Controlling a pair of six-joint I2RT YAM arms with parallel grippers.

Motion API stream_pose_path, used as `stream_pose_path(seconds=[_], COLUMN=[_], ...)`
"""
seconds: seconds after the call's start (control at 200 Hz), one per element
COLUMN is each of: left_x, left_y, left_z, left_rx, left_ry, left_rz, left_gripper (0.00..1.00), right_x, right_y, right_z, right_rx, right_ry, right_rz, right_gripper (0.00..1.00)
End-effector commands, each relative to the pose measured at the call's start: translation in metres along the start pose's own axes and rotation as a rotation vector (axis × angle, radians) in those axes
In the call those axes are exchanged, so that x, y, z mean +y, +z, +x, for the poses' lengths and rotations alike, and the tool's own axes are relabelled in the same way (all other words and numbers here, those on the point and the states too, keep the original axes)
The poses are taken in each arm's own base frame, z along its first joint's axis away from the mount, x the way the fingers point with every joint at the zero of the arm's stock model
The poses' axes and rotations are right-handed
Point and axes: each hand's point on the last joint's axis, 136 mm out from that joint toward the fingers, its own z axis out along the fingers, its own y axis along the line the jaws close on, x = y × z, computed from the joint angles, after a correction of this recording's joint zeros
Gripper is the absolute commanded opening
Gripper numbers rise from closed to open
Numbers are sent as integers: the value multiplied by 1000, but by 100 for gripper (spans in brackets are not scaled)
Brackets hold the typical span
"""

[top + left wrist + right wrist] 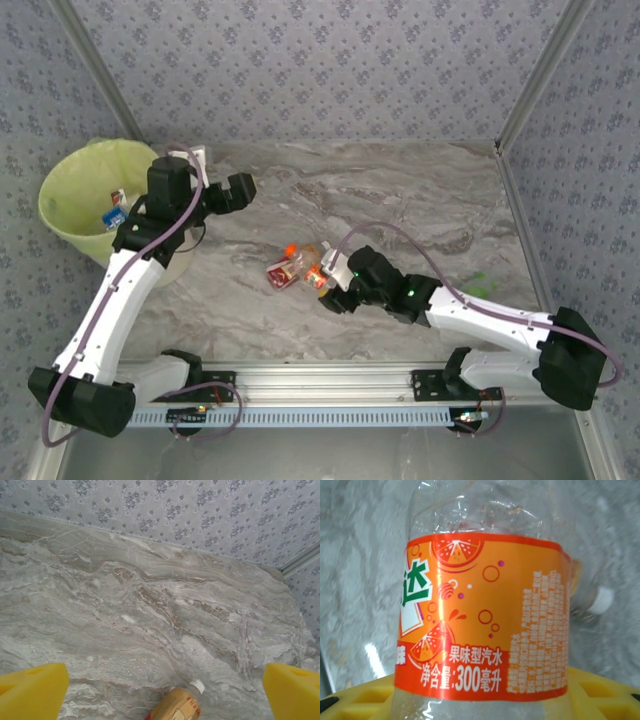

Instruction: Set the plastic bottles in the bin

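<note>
Overhead camera surveys the whole table [420, 190]; left wrist camera sits high over it, right one low against a bottle [485, 615].

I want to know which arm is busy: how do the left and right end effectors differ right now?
The left end effector stands wide open with nothing between its fingers; the right end effector has closed in on the orange-labelled bottle. The left one is beside the bin, the right one at the loose bottles in the middle of the table. Both have yellow fingers.
</note>
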Motion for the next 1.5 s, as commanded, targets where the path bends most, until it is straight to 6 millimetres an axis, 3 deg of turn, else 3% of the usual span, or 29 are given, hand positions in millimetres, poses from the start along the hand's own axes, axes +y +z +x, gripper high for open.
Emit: stream_pose_path(seconds=[0.0,0.18,0.385,0.585,0.74,0.85,1.049,1.199,1.494], left_x=[-13,-39,-56,-74,-80,-84,-94,-92,-95], left_y=[4,18,38,48,51,54,56,56,53], left_z=[-7,1,11,22,27,32,35,31,26], left_rx=[-12,65,142,203,224,240,235,201,165], left_ry=[-54,-145,-268,-266,-250,-227,-137,-121,-126], left_rz=[72,233,339,391,392,383,368,340,364], left_gripper=[99,99,99,99,98,96,83,55,27], right_x=[-19,-41,-48,-61,-59,-47,-41,-40,-39], right_y=[-5,-6,-5,-2,0,3,14,17,18], right_z=[-25,-46,-75,-98,-114,-127,-138,-142,-145], right_rx=[-132,-247,-357,-424,-446,-450,-426,-436,-440], right_ry=[53,152,192,250,243,206,210,213,209], right_rz=[68,114,113,139,99,20,-36,-45,-54], right_gripper=[46,46,46,45,46,46,47,47,50])
